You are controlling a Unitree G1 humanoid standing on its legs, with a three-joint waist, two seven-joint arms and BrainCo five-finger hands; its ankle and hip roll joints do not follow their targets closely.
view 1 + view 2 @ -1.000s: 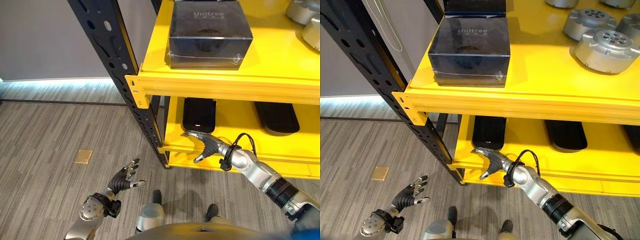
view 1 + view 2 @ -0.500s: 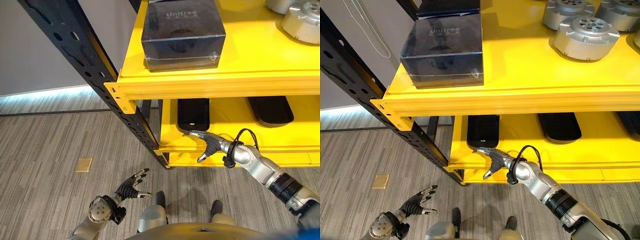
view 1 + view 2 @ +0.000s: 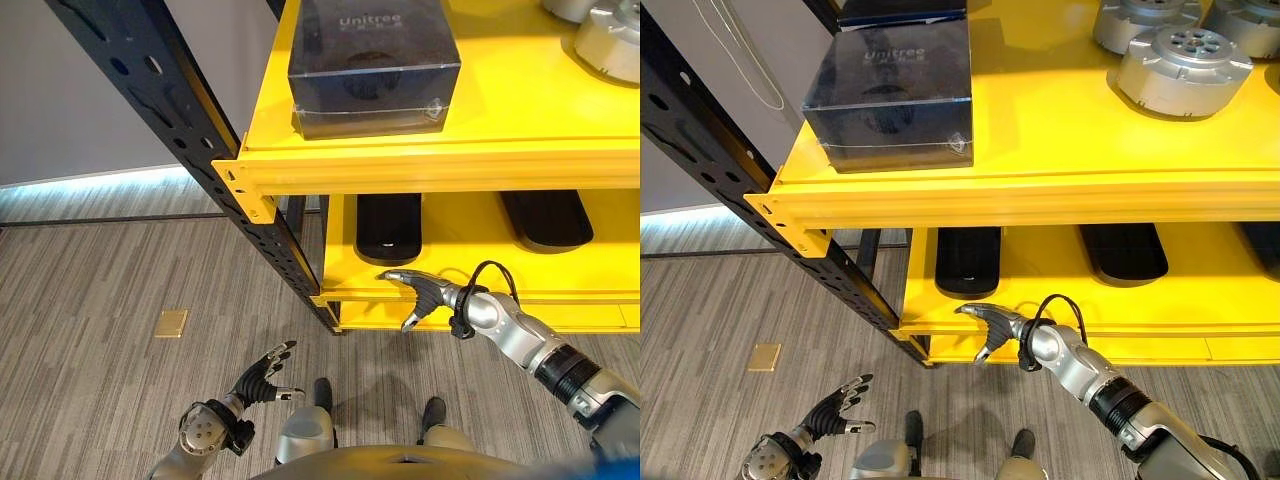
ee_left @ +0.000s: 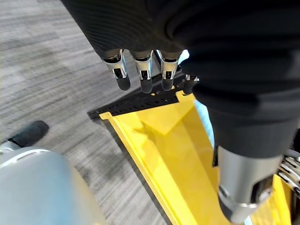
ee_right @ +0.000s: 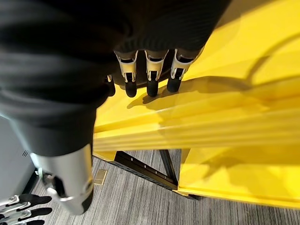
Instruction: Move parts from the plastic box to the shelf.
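The yellow shelf stands in front of me with at least three levels. On its upper level sit a dark boxed part and silver round parts. Three black flat parts lie on the level below it. My right hand is open and empty, its fingers spread just in front of that level's front edge. My left hand hangs low over the floor, open and empty, with its fingers straight.
A black perforated upright post runs diagonally at the shelf's left corner, between my two hands. A small brass plate is set in the grey striped floor to the left.
The camera has shifted, moving the whole picture. My left hand has sunk a little lower in the view. My right hand stays at the edge of the level with the black parts.
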